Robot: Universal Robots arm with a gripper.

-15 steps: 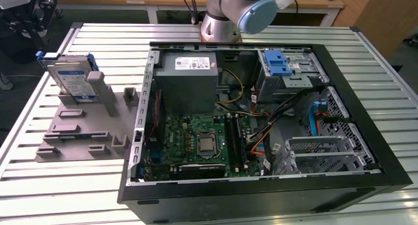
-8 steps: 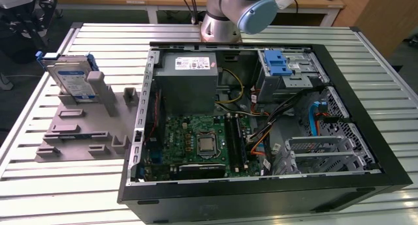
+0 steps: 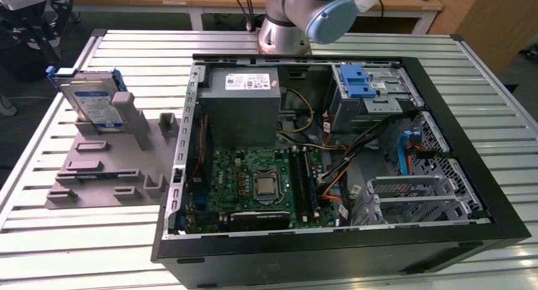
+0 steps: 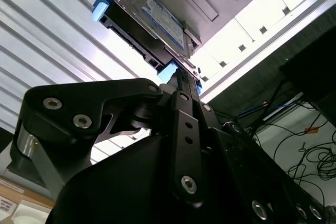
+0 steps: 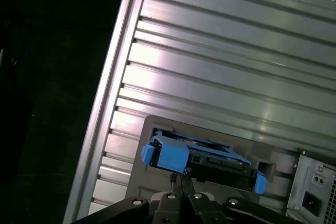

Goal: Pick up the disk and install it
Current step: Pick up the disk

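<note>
First wrist view, flat blue-framed disk (image 5: 210,158) upright in grey stand (image 5: 135,179), ribbed metal table (image 5: 210,51), gripper (image 5: 178,176) jaws narrow, close by.

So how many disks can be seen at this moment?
1. The disk stands on edge in the grey holder on the table, at the exterior view's left, outside the computer case. The drive cage inside the case may hide another.
</note>
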